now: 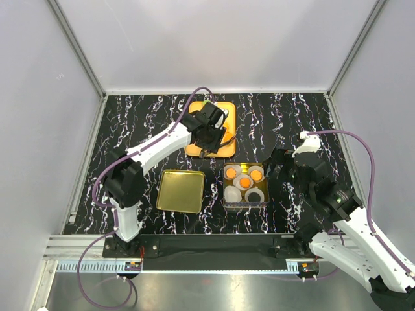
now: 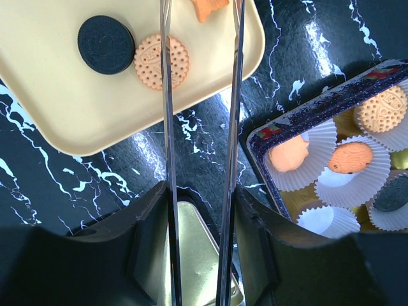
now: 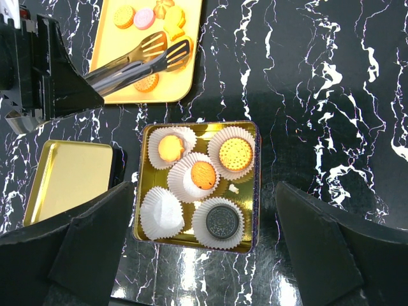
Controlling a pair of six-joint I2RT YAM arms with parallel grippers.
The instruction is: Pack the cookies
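Top external view shows the black marbled table (image 1: pixel 130 116) with the tray (image 3: pixel 111 44) at the back. The gold lid (image 3: pixel 70 182) and the open tin (image 3: pixel 250 210) lie side by side nearer the arms.

Many of the cookies (image 3: pixel 204 173) are small flat discs. Some sit in the tin and the others lie loose on the tray. The tin holds five white paper cups (image 3: pixel 162 213). Four are filled: two biscuit-orange rounds, a paler orange one and a black sandwich cookie (image 3: pixel 222 221). The near-left cup is empty. The tray carries orange rounds, a pink one (image 3: pixel 145 18), a black one (image 2: pixel 106 44) and some yellow-orange shaped pieces.

The left gripper (image 2: pixel 201 191) clamps a pair of metal tongs (image 3: pixel 137 60). Their tips are slightly apart over an orange cookie on the tray. The right gripper (image 3: pixel 204 191) hangs above the tin with its jaws spread wide and holding nothing.

From above, the left arm covers most of the tray, so the cookies there cannot be made out. In the left wrist view the tong tips and a star-like cookie (image 2: pixel 207 7) are cut off at the top edge. The tin runs off the right side of that view. The tongs partly hide the cookie beneath them.
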